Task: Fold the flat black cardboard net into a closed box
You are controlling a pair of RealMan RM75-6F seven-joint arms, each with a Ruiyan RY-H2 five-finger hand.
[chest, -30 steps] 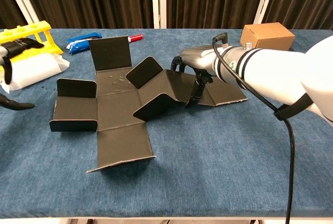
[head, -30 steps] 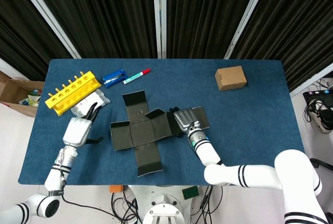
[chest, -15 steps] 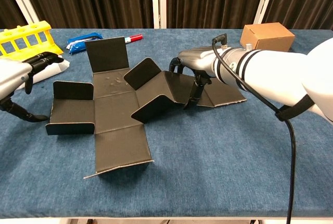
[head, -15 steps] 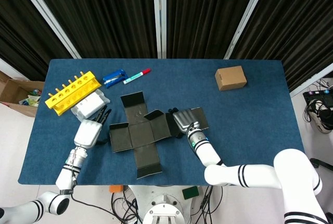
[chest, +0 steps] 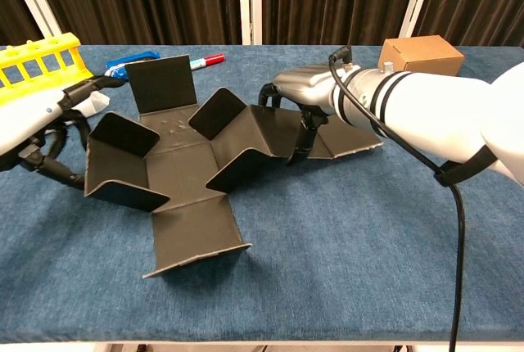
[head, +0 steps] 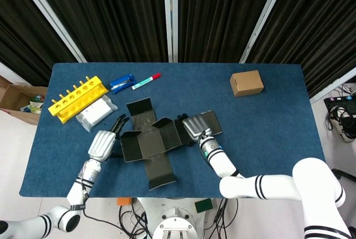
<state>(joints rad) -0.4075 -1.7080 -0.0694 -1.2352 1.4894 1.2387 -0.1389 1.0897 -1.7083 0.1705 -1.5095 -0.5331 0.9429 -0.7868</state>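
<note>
Black cardboard net [head: 149, 142] [chest: 184, 168] sitting mid-bench on the blue cloth [head: 267, 133] [chest: 344, 245], still mostly spread out in a cross shape, several flaps already tilted up.

Left hand [head: 102, 143] [chest: 37, 119] tucked against the net's left end, fingers [chest: 57, 168] open against the raised left flap, propping it at an angle. Looks like actual contact with the card, so pushing against that flap.

Right hand [head: 193, 126] [chest: 307, 94] planted on the right arm of the net, palm down, fingers [chest: 304, 139] bent down over the panel next to the raised fold. Gripping it across its two edges, fingers on one side and thumb on the other.

Far flap standing nearly upright in the chest view, near flap flat and pointing toward the bench edge.

Other stuff well apart from the net: yellow rack [head: 77, 98] [chest: 37, 56], white packet [head: 95, 111] just beside it, blue item [head: 122, 82] [chest: 131, 60], red-capped marker [head: 146, 80] [chest: 206, 60], small brown box [head: 246, 83] [chest: 421, 56] off at the far right.
</note>
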